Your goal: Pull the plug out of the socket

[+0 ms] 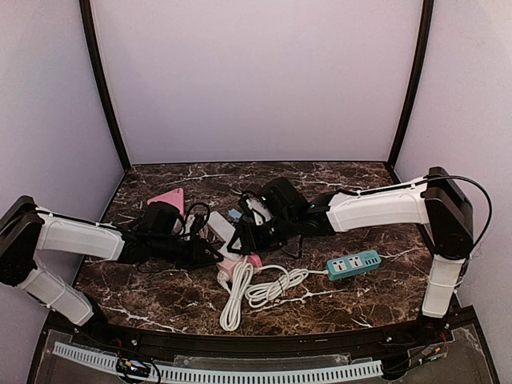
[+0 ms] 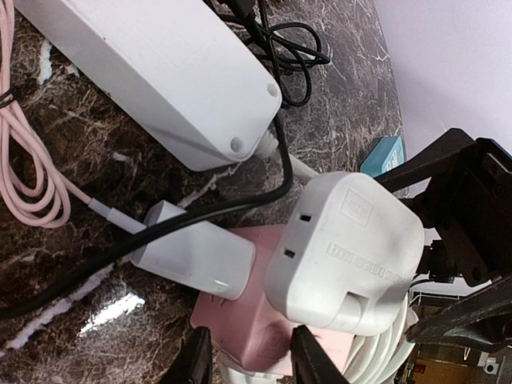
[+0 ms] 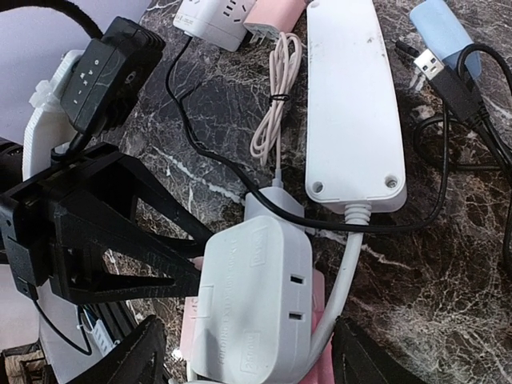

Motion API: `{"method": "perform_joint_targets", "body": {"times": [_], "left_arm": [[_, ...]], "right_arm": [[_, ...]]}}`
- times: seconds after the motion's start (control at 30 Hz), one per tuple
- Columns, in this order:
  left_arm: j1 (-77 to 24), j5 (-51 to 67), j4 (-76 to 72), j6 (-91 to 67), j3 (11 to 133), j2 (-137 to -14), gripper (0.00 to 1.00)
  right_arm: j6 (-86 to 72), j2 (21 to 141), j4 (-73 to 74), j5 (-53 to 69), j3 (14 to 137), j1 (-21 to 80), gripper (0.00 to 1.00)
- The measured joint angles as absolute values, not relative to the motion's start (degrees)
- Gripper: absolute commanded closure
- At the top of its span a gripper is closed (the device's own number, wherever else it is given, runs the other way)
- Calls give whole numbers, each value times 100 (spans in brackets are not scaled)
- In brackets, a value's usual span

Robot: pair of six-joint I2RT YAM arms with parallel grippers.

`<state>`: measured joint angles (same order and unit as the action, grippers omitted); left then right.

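The bulky white plastic plug (image 2: 344, 248) has a rounded, moulded body with raised lettering, a small rectangular label and two short slots on its side. A thick white cable (image 3: 340, 280) leaves one end. It sits pressed onto the pale pink plastic socket block (image 2: 240, 328), which lies on the dark veined marble table (image 2: 80, 160) near the middle of the front half, between the two arms.

The left gripper (image 2: 252, 360) has a black finger on each side of the pink block and is clamped on it. The right gripper (image 3: 256, 356) straddles the plug with its fingers (image 3: 144, 352) spread wide; a gap shows on the one side and the white cable lies by the other, so nothing is gripped.

Just beside the plug, a small white adapter (image 2: 192, 252) with a pale pink cord (image 2: 32, 184) also goes into the pink block, and a thin black cable (image 2: 200, 216) lies across it. Beyond these lies a long white power strip (image 2: 160, 72). The plug's cable ends in a loose coil (image 1: 264, 284) toward the front edge; a teal power strip (image 1: 353, 264) lies well to the right.
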<state>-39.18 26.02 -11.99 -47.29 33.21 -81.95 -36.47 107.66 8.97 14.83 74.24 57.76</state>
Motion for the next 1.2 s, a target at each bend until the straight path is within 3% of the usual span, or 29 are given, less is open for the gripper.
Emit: {"method": "perform_joint_targets", "body": {"times": [1.2], "left_arm": [[-3918, 2604, -1238, -4742, 3295, -8195, 68]], "right_arm": [[-3566, 10626, 696, 1295, 7835, 6307, 35]]}}
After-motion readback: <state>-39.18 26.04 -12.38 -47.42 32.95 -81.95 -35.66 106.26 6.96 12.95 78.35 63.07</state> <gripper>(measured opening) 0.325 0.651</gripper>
